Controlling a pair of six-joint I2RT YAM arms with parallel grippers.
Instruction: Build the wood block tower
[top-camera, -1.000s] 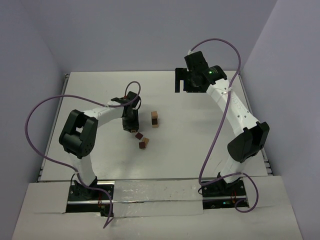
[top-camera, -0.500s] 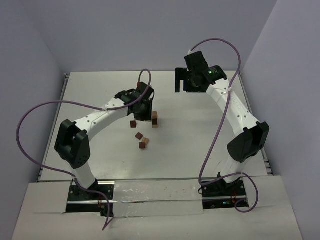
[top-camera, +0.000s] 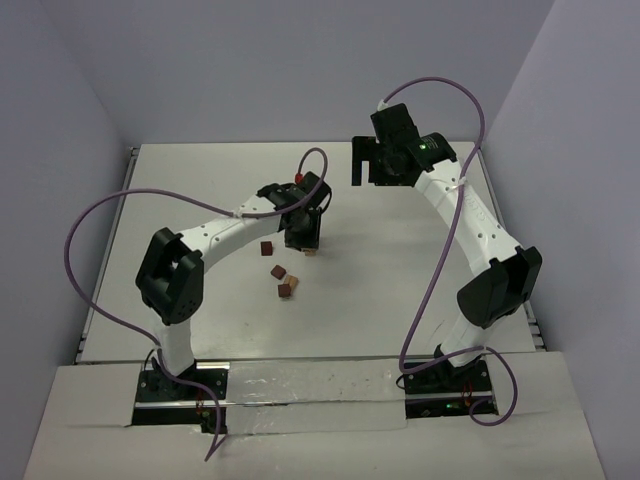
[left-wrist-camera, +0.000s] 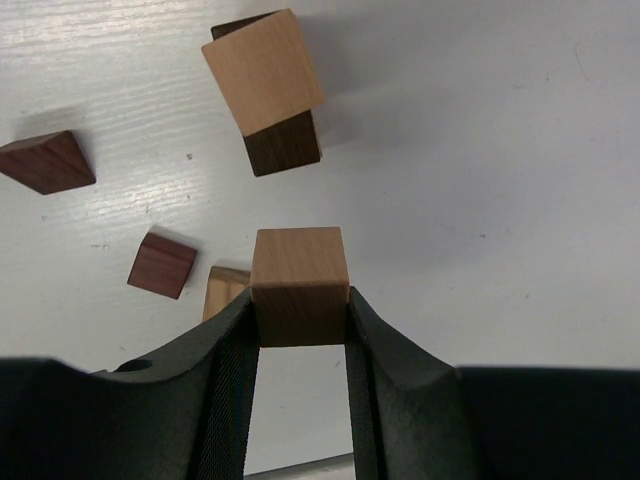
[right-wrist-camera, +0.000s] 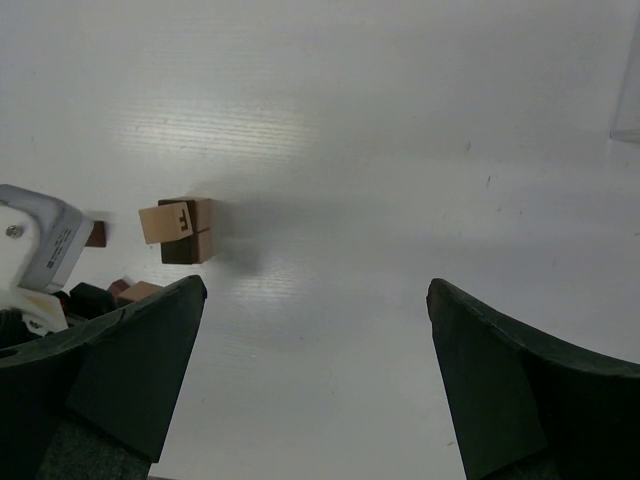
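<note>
**Desk.** White desk, carrying every piece listed below.

**Loose wood blocks, four.** In the top view they lie in a cluster at 7 o'clock from the left pincer.
- Far dark reddish-brown wooden cube.
- Loose light tan wooden cube.
- Middle dark reddish-brown wooden cube.
- Near dark reddish-brown wooden cube.

None is stacked on another. In the left wrist view three of them sit at 9 to 10 o'clock of the held piece. The tan one is partly hidden behind a black finger.

**Left pincer.** The jaws are narrowed onto a held light tan wooden cube. They grip it by two opposite sides, and its lower part stands proud of the fingertips. The arm reaches out over the middle of the desk.

**Tower.** The wooden tower is a light tan cube resting across dark reddish-brown cubes, with the upper one twisted a little off the lower ones' square.
- In the left wrist view it stands at 12 o'clock from the held cube, near it but not touching.
- In the top view it is largely hidden beneath the left pincer.
- In the right wrist view it appears at 10 o'clock.

**Right pincer.** The right pincer has its jaws spread wide with nothing between them. In the top view it sits at 1 o'clock from the tower, well apart, over the far part of the desk.
</note>
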